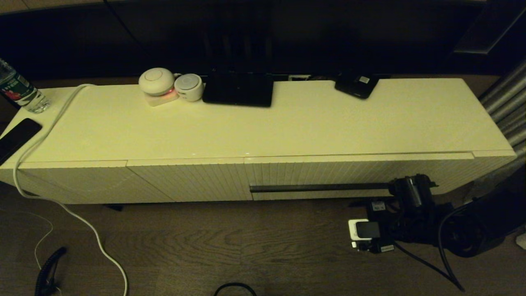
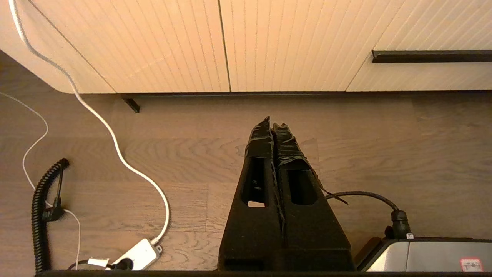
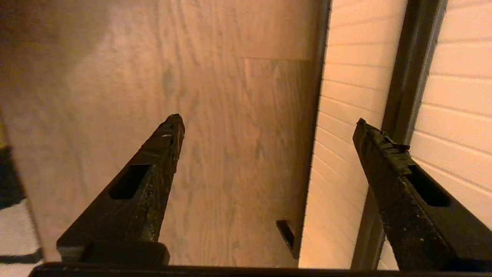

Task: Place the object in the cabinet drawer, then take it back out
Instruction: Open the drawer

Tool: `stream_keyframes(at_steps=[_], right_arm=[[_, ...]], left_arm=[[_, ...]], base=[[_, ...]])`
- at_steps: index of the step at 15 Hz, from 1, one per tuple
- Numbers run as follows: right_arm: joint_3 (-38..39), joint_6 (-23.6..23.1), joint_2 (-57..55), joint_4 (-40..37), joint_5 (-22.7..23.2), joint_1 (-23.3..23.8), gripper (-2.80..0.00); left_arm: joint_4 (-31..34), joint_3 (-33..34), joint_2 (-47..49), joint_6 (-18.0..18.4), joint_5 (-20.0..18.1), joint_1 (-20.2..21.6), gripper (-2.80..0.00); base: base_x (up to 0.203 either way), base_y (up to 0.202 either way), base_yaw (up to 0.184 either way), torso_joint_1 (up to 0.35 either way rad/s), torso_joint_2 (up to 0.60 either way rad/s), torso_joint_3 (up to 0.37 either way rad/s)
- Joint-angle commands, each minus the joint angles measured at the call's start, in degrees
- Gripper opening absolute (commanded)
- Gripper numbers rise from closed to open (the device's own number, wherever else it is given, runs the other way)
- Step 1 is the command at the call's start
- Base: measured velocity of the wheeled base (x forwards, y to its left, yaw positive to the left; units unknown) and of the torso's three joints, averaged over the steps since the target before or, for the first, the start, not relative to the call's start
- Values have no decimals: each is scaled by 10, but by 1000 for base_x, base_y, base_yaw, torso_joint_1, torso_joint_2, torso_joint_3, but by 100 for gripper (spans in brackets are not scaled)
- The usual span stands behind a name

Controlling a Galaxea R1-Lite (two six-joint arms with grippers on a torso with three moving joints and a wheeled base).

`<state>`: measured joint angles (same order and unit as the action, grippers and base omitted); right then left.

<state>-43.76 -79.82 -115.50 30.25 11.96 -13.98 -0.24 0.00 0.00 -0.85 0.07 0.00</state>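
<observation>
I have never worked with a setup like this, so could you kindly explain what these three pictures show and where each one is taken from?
This is a two-armed robot facing a long cream cabinet. The wide picture comes from a camera on its head, looking down. The other two come from cameras on its wrists, behind the fingers.

The right gripper is open and empty, low beside the cabinet drawer, near the right end of the drawer's dark handle strip. The drawer looks closed. The left gripper is shut, holds nothing and hangs above the wooden floor in front of the cabinet.

On the cabinet top lie two round white devices, a black tablet-like slab, a small black gadget, a water bottle and a dark phone. A white cable trails to the floor.
</observation>
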Motion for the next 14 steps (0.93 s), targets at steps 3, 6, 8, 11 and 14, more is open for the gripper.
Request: stream_keyframes(at_steps=[3, 6, 8, 11, 14], right_arm=[[-33, -4, -35, 25, 2, 10, 0], [-52, -4, -45, 38, 8, 12, 0], [-57, -6, -47, 38, 9, 13, 0], [-68, -6, -64, 50, 8, 15, 0], [-78, -4, -79, 60, 5, 17, 0]], left_arm=[[0, 1, -1, 0, 0, 0, -280], [0, 1, -1, 0, 0, 0, -280], [0, 0, -1, 0, 0, 0, -280], [0, 1, -1, 0, 0, 0, -280], [0, 1, -1, 0, 0, 0, -280]], base=[[0, 0, 0, 0, 0, 0], [0, 0, 0, 0, 0, 0], [0, 0, 0, 0, 0, 0], [0, 0, 0, 0, 0, 0], [0, 0, 0, 0, 0, 0]])
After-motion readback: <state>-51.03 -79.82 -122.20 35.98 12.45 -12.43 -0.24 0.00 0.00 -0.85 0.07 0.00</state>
